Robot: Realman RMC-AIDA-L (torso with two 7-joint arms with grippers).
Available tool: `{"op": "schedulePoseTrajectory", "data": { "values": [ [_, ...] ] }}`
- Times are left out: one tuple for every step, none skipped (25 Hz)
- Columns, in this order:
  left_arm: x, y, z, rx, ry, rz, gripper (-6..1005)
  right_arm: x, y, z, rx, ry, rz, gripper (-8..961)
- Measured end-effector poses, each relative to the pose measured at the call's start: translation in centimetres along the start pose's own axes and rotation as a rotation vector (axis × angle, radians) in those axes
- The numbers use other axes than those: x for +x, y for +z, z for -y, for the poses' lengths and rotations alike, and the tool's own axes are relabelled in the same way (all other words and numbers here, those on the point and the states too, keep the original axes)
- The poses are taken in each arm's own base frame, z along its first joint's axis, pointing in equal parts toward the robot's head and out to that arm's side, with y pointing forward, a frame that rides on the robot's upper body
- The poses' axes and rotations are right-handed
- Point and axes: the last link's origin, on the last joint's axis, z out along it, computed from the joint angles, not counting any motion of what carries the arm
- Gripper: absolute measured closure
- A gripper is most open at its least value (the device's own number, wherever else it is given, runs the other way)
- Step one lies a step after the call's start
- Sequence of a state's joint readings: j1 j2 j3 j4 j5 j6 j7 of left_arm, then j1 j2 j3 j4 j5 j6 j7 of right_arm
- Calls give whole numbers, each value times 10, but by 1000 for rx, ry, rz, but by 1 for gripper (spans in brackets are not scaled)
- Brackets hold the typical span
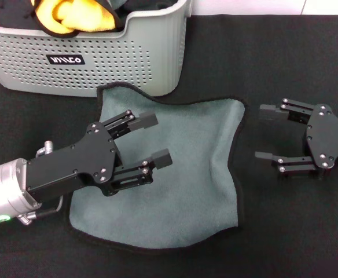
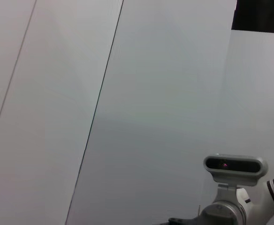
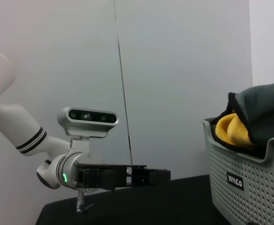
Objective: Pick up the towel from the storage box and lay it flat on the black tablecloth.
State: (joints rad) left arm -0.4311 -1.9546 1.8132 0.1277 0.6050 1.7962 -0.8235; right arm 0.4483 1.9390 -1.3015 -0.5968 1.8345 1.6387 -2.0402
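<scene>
The grey-green towel point(image 1: 186, 174) lies spread out on the black tablecloth point(image 1: 290, 231), just in front of the storage box point(image 1: 128, 58); its edges are a little wavy. My left gripper point(image 1: 157, 139) is open and empty, hovering over the towel's left half. My right gripper point(image 1: 263, 133) is open and empty, beside the towel's right edge and apart from it. The right wrist view shows the left gripper point(image 3: 148, 176) side-on above the tablecloth point(image 3: 174, 201), with the box point(image 3: 249, 183) beside it.
A bunched yellow-orange cloth with a dark edge point(image 1: 70, 17) sits inside the storage box, also seen in the right wrist view point(image 3: 231, 129). The left wrist view shows only a pale wall and the right arm's wrist camera point(image 2: 234, 165).
</scene>
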Motion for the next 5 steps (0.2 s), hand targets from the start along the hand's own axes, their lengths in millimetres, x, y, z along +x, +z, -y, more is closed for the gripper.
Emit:
{"op": "schedulePoseTrajectory", "data": {
  "values": [
    [0, 0, 0, -4, -2, 3, 200, 0, 0, 0, 1, 5, 0, 65],
    [0, 0, 0, -9, -5, 7, 200, 0, 0, 0, 2, 9, 0, 65],
    [0, 1, 0, -13, -7, 10, 200, 0, -1, 0, 3, 12, 0, 65],
    [1, 1, 0, -16, -8, 11, 200, 1, -1, 0, 3, 14, 0, 65],
    [1, 2, 0, -19, -7, 12, 200, 1, -1, 0, 4, 16, 0, 65]
  ]
}}
